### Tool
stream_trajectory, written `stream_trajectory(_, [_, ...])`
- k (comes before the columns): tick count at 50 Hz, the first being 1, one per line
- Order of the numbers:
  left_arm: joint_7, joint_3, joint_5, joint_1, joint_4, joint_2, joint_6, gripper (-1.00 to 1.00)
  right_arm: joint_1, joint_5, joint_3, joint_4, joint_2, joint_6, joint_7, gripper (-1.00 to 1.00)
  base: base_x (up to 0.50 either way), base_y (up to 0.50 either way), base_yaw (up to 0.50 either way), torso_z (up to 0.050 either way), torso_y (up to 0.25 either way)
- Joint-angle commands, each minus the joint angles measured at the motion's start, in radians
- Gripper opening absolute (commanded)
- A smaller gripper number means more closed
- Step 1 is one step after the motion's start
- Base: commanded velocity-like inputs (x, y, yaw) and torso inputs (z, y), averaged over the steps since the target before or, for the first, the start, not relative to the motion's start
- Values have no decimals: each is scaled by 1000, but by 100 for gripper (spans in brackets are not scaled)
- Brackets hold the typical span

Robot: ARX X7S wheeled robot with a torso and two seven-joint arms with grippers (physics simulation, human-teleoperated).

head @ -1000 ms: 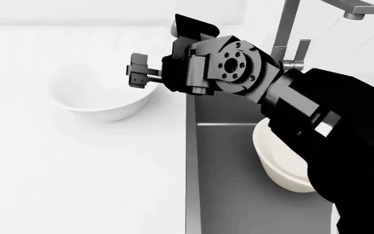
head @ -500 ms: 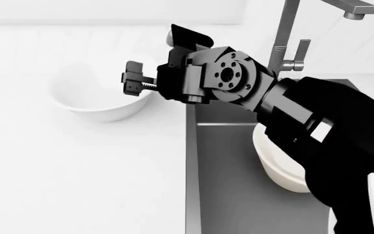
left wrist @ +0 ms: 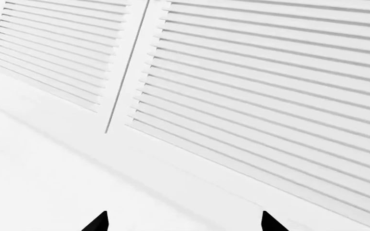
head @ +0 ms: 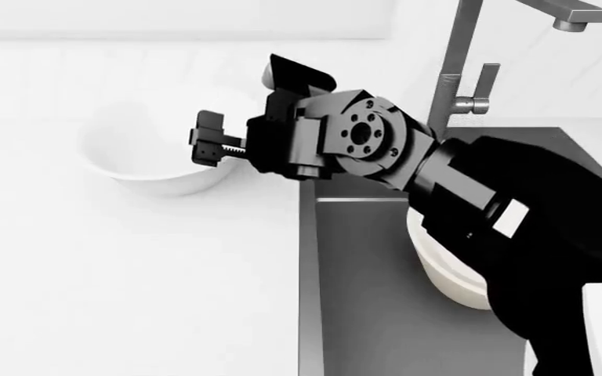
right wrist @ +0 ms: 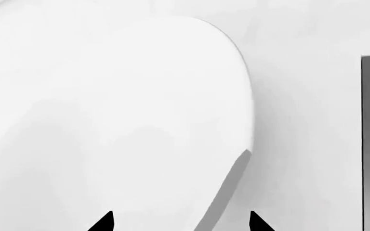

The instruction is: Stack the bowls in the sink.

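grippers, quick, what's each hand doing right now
Left hand: open, holding nothing, facing louvered doors.
Right hand: open, holding nothing, over the white bowl on the counter.

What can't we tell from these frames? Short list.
- Cream bowl in the sink: right side hidden by the right arm, head view.
- White bowl: near rim under the right tool, head view; contact unclear. Right wrist view cuts the bowl off at the frame edges.
- Left tool: only two tips show, left wrist view; absent from head view.
- Faucet: top cut off, head view.
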Motion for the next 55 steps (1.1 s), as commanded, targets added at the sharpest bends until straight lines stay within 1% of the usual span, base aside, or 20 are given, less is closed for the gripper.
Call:
stream_trajectory(1, [2,-6,1,7,-1,1,2,100,-11,0,-3,-5,0,-1,5,100,0,0,0,0,0])
stream_trajectory(10, [6,-13,7,18,-2,4,2,100,-18,-10,-2,-17,0,-17,5,100,0,0,0,0,0])
stream_trajectory(11, [7,-12,6,16,-4,3,3,100,-16,-23,-3,-21,0,-20,13,-100,0,0,0,0,0])
stream_trajectory(20, [7,-18,3,25,-1,4,1,100,-8,-28,-1,-21,0,-38,27,-100,0,0,0,0,0])
stream_trajectory(27, [1,-23,-4,26,3,2,2,100,41,-44,0,5,0,-68,20,-100,0,0,0,0,0])
stream_trajectory(29, [0,-20,-7,23,3,1,3,100,55,-26,1,17,0,-83,15,-100,0,0,0,0,0])
stream_trajectory(32, [-2,-6,-10,11,2,-4,6,100,88,-46,-4,41,0,-139,58,-100,0,0,0,0,0])
stream_trajectory(33, [-2,-6,-10,11,1,-4,7,100,97,-37,-1,45,0,-123,28,-100,0,0,0,0,0])
stream_trajectory(34, [-3,-9,-10,13,3,-3,6,100,103,-45,-1,46,0,-151,37,-100,0,0,0,0,0])
stream_trajectory(42, [-7,4,-14,-1,0,-8,12,100,123,-20,-2,103,0,-164,15,-100,0,0,0,0,0])
stream_trajectory(48, [-11,-3,-18,3,1,-12,10,100,128,22,22,146,3,-175,-13,-100,0,0,0,0,0])
stream_trajectory(50, [-12,-1,-20,1,1,-14,11,100,117,23,27,119,22,-186,-6,-100,0,0,0,0,0])
stream_trajectory(55, [-7,-2,-12,7,3,-8,12,100,92,34,67,-53,115,-260,47,-100,0,0,0,0,0])
